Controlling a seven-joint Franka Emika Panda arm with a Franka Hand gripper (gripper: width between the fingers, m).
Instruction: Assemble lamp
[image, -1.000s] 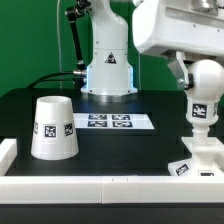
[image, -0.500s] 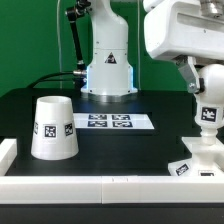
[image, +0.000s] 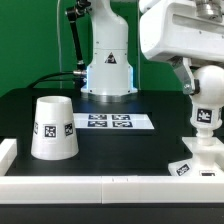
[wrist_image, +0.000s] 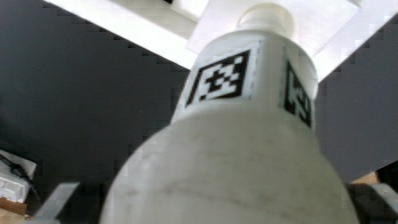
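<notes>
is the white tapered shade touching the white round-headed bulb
Apart: the exterior view shows the matte white tapered shade at its left, the white round-headed bulb at its right, black table between.

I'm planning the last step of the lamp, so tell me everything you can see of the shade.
The shade is a matte white tapered cup, like a small bucket, standing wide end down on the black table, toward the exterior view's left. Three black-and-white square tags show on its side. It looks whole; only the table touches it, and the tool is away at the bulb.
</notes>
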